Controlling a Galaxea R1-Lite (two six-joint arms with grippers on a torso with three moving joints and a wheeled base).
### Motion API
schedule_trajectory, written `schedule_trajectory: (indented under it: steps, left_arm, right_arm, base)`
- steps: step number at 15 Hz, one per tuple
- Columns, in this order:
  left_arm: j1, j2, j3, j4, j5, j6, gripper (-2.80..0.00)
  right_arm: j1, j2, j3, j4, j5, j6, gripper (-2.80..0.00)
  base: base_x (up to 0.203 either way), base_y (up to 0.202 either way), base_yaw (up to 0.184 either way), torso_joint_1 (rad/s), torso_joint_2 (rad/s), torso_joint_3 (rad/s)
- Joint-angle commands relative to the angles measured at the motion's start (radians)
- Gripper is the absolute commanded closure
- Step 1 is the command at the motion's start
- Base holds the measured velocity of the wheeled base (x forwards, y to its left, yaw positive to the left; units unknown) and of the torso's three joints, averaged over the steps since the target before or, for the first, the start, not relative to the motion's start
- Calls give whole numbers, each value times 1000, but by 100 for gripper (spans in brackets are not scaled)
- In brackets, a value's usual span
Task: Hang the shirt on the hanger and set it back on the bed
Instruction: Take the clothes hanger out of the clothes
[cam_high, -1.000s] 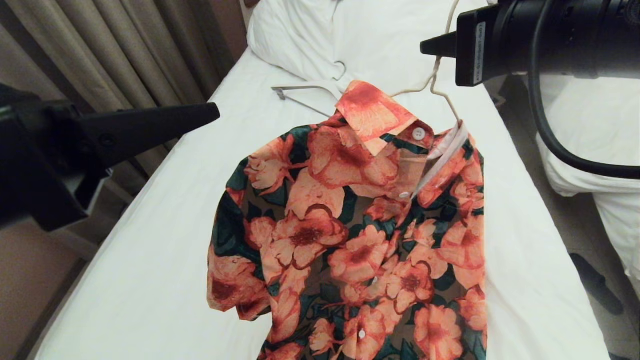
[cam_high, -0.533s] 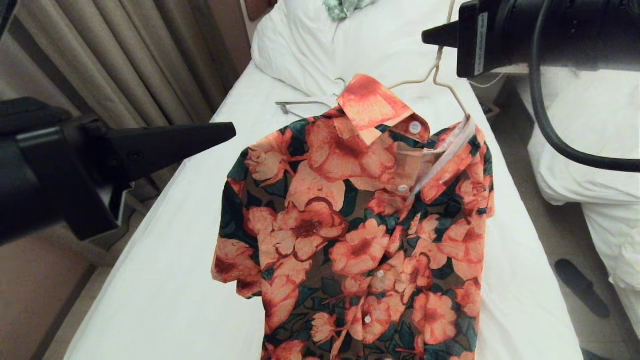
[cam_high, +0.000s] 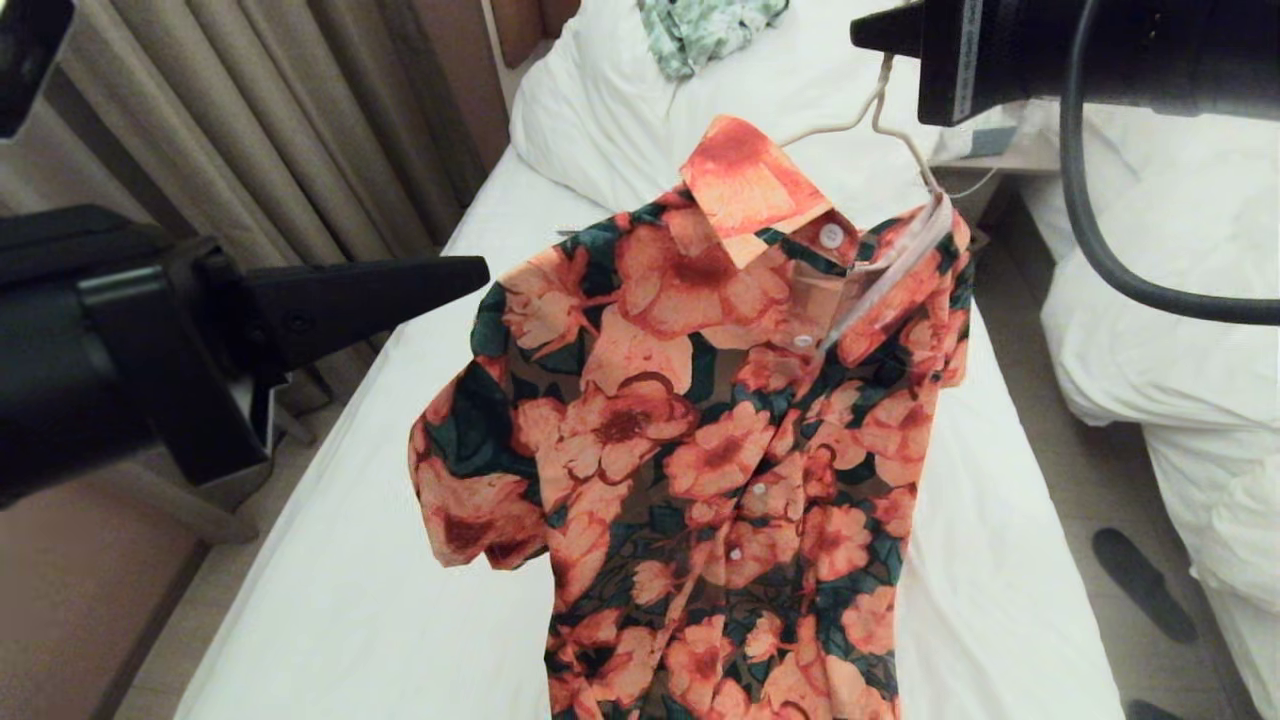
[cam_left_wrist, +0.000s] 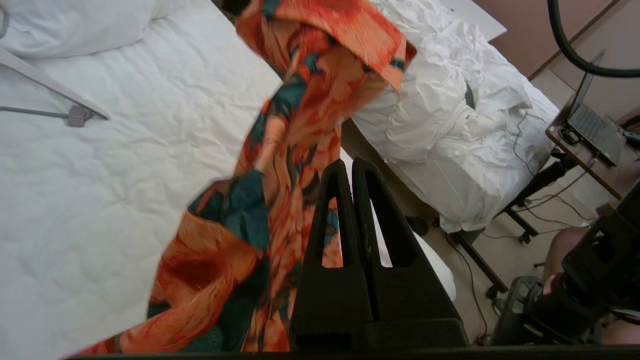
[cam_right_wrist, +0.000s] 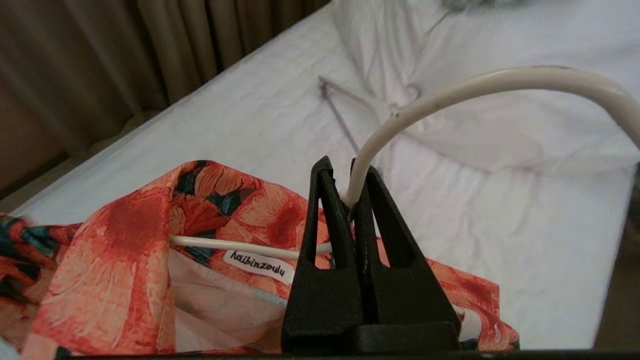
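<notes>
The left gripper is seen nearest on the left of the head view, its black fingers pressed together with nothing between them; its tip is pointed toward the shirt's left shoulder and stands just beside the cloth, apart from it. The shirt, a short-sleeved collared button-up printed with coral-orange flowers and dark green leaves, is seen hanging above the bed. Its lower part runs out of the bottom of the head view, so whether the hem touches the sheet cannot be told. The collar is folded up on one side, and the white inner lining is shown at the open neck.

Higher and farther, the thin cream-white wire hanger is threaded through the neck of the shirt. It is clamped just below its hook by the right gripper, whose jaws are closed tight on the wire. A sewn label with script lettering is seen inside the collar, just beneath the wire.

Behind the shirt, a thicker pale hanger with a grey bar is laid on the white sheet. Farther still, a big white pillow is placed at the head of the bed, with a pale green-and-white patterned garment lying on it. Beige curtains are hung along the left side, and a second bed heaped with a rumpled white duvet stands to the right.
</notes>
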Motion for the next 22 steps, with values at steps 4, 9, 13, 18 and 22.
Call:
schedule_trajectory:
  steps: [4, 9, 13, 18, 22]
  left_arm:
    - [-11, 9, 3, -1, -1, -1, 0]
    - [-15, 18, 3, 1, -1, -1, 0]
    - [-14, 66, 3, -6, 0, -1, 0]
    - [-8, 127, 22, -17, -4, 11, 0]
    - [33, 220, 74, -164, -42, 22, 0]
  right_arm:
    - [-17, 3, 9, -14, -39, -40, 0]
    - [-39, 9, 7, -38, -42, -77, 0]
    - [-52, 9, 19, -36, -84, -69, 0]
    - [-106, -19, 58, -81, -64, -53, 0]
    - [-119, -40, 33, -12, -66, -38, 0]
  base:
    - [0, 0, 0, 149, -347, -204]
    - [0, 0, 0, 147, -336, -192]
    - [0, 0, 0, 142, -325, -179]
    - [0, 0, 0, 6, -6, -4]
    - [0, 0, 0, 0, 0, 0]
